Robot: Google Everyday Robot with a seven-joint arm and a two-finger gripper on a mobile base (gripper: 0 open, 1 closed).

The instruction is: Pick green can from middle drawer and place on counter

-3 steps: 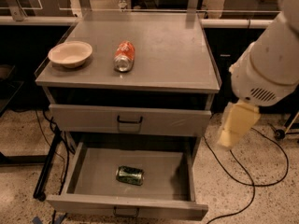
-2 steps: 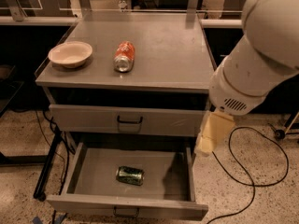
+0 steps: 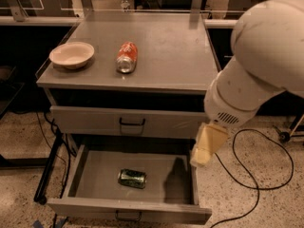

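The green can (image 3: 132,178) lies on its side on the floor of the open middle drawer (image 3: 95,174), near the middle front. The counter (image 3: 171,46) is the grey cabinet top above it. My gripper (image 3: 203,155) hangs from the big white arm at the right. It is pale yellow and sits over the drawer's right edge, above and to the right of the green can and apart from it. Its shadow falls on the drawer floor to the right of the can.
An orange-red can (image 3: 127,57) lies on its side on the counter next to a pale bowl (image 3: 71,55) at the left. A shut drawer front (image 3: 128,122) with a dark handle sits above the open drawer. A black cable (image 3: 254,179) loops on the floor at the right.
The arm has swung left and down. The gripper has moved from right of the cabinet to over the open drawer's right edge. The cans and bowl have not moved.
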